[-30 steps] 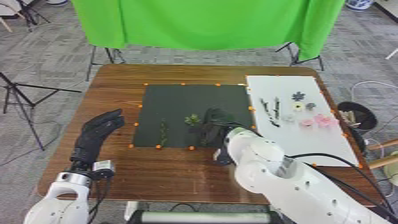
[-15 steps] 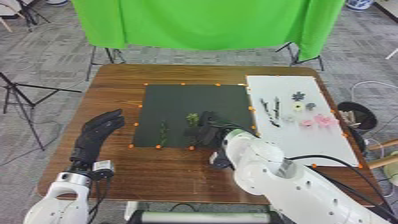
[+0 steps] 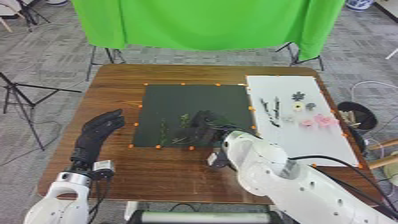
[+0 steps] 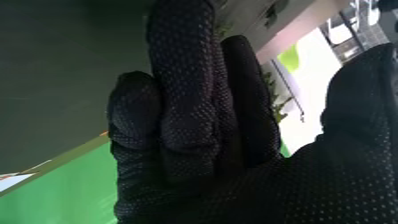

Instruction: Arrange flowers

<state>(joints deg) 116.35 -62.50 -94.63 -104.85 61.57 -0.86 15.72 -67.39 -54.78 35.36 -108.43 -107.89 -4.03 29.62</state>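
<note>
The brown table (image 3: 124, 172) is the biggest thing here, with a green cloth (image 3: 204, 25) hanging beyond its far edge. The dark mat (image 3: 173, 100) covers much of the table's middle, and the white board (image 3: 324, 147) lies just to its right, close to the table's right edge. Small orange dots line the edges of both.

The white right arm (image 3: 289, 182) comes over the table's near edge and angles in towards the mat. Its right hand (image 3: 202, 125) is above the mat's near half, right of centre. Those fingers look relaxed and mostly straight, with the thumb standing apart. The right wrist view has green leaves (image 4: 274, 85) past the gap between fingers and thumb; I can't tell whether the glove touches them.

The left hand (image 3: 99, 122) is up over the table, left of the mat, with its fingers let go and stretched out. A dark bin (image 3: 357, 115) sits off the table's right edge.

On the mat, a thin sprig (image 3: 163, 132) lies towards the near left corner, and a leafy stem (image 3: 185, 120) is right beside the right hand. Two slim dark stems (image 3: 276, 107) lie along the board's left side, with pink flowers (image 3: 325, 120) near its right edge and a little yellow flower (image 3: 298, 106) between.
</note>
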